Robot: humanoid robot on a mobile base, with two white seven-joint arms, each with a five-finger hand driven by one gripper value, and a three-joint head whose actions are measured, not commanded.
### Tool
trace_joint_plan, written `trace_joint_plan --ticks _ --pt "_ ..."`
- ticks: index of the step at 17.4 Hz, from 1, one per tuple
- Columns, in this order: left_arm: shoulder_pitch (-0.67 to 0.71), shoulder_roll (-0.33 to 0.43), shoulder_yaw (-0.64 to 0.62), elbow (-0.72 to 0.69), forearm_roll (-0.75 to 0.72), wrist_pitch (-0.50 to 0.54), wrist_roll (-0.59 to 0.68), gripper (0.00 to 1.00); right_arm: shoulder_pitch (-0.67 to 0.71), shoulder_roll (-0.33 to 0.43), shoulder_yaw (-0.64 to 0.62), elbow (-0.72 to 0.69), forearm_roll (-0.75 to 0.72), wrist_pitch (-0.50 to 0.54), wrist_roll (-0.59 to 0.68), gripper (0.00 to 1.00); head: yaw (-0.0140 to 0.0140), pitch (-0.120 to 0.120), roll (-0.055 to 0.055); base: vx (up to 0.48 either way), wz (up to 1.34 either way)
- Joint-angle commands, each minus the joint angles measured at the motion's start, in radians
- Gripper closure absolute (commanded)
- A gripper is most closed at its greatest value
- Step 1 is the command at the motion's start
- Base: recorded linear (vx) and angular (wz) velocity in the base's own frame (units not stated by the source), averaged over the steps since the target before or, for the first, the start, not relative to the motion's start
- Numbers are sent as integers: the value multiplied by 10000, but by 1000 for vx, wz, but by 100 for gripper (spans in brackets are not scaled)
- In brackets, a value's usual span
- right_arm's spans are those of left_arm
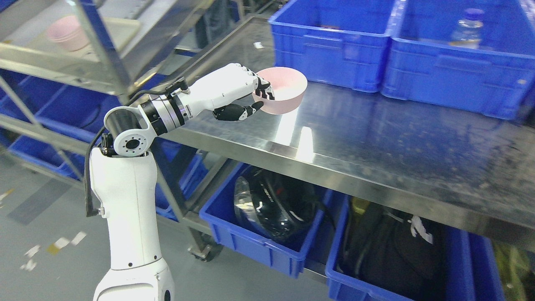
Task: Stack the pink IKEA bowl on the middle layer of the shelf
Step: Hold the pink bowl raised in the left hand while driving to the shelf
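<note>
A pink bowl [284, 90] is held just above the steel table [376, 138], tilted a little toward me. My left hand [258, 97] is shut on its near rim, with fingers [264, 91] hooked inside the bowl and the thumb [240, 112] under its outer wall. The white left arm [125, 196] rises from the bottom left. At the top left, a stack of pink bowls [67, 33] sits on a pale tray on a layer of the metal shelf [62, 62]. The right arm does not show.
Two blue crates [334, 42] [459, 62] stand at the back of the table, the right one holding a bottle [466, 29]. Below the table are blue bins with a black helmet [271, 205] and dark bags [388, 251]. Shelf posts [104, 50] stand between arm and stack.
</note>
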Motion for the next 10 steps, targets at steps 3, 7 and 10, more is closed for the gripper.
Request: trace_joint_plan --ticks 3,7,10 --pt "93 174 492 -535 31 -6 14 98 44 -175 0 -175 0 -7 12 0 0 0 0 64 1254" --pt "78 174 447 -581 16 -6 14 98 44 -175 0 -175 0 -7 12 0 0 2 0 125 1457" --pt "78 174 446 -612 16 -6 14 98 44 -175 0 -175 0 -7 12 0 0 2 0 159 1481"
